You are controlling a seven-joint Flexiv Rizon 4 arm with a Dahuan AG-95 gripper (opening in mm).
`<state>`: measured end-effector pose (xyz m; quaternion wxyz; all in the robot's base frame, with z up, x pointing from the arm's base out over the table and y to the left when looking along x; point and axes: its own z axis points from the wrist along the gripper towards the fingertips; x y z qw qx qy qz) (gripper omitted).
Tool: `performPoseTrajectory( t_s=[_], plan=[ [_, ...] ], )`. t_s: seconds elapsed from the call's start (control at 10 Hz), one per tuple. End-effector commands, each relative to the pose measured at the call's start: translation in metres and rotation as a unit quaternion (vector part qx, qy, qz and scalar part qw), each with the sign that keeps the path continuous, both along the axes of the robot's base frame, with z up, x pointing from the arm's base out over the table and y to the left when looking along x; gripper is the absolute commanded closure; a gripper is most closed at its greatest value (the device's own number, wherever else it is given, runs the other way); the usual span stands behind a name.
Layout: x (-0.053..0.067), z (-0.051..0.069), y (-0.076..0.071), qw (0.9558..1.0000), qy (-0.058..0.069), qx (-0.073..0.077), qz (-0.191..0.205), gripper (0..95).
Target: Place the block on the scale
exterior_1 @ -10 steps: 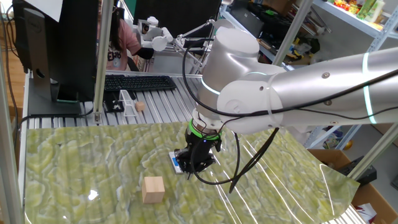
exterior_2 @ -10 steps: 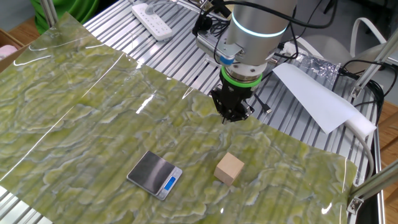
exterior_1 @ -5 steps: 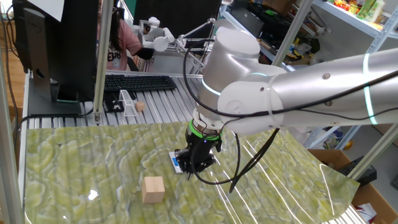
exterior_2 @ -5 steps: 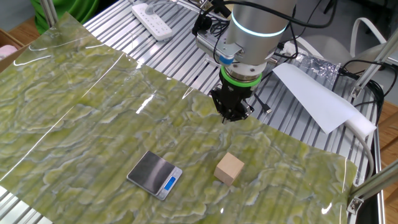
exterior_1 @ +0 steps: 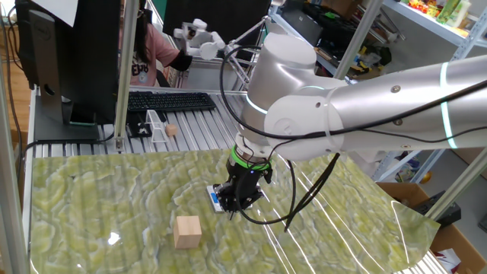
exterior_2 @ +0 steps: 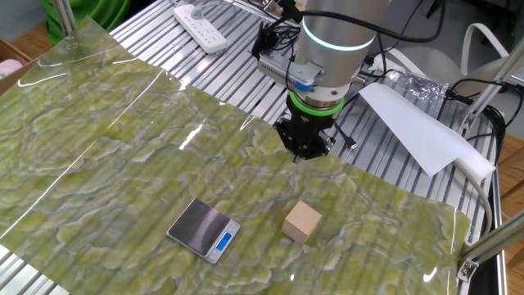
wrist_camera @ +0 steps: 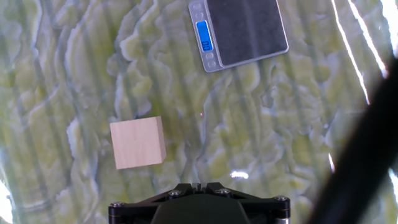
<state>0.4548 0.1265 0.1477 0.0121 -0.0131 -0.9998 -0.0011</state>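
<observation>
Pincer (exterior_2: 305, 152) is hanging above the green-patterned mat (exterior_2: 98, 156), carrying nothing; its fingers are showing as a dark cluster in both fixed views, and they are closed. The closed black fingers of the hand are appearing along the bottom edge of the hand view. Arm (exterior_1: 365, 106), silver-white with a green ring at the wrist, is reaching in over the table.

Block (exterior_2: 302, 222), a plain light-tan wooden cube, is sitting flat on the mat, apart from the pincer and untouched. In the hand view it is lying left of centre (wrist_camera: 137, 142).

Scale (exterior_2: 204, 229) is lying flat on the mat near the block, not touching it, its silver-grey plate bare and its blue display strip sitting along one edge. In the hand view it is occupying the top (wrist_camera: 239, 31); in one fixed view the pincer is hiding most of it.

Keyboard (exterior_1: 171, 100) is resting on the ribbed metal table (exterior_1: 198, 133) beyond the mat. Power strip (exterior_2: 200, 16) and white paper sheet (exterior_2: 413, 127) are lying on the ribs.
</observation>
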Motion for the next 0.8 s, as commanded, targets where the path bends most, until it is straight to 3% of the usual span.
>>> performPoseTrajectory(
  t_s=[0.1, 0.3, 0.8],
  plan=[
    [0.0008, -0.0014, 0.0004, 0.9995, -0.001, 0.002, 0.032, 95.0],
    [0.0008, -0.0014, 0.0004, 0.9990, -0.005, 0.001, 0.044, 95.0],
    [0.0008, -0.0014, 0.0004, 0.9985, -0.001, 0.001, 0.055, 95.0]
  ],
)
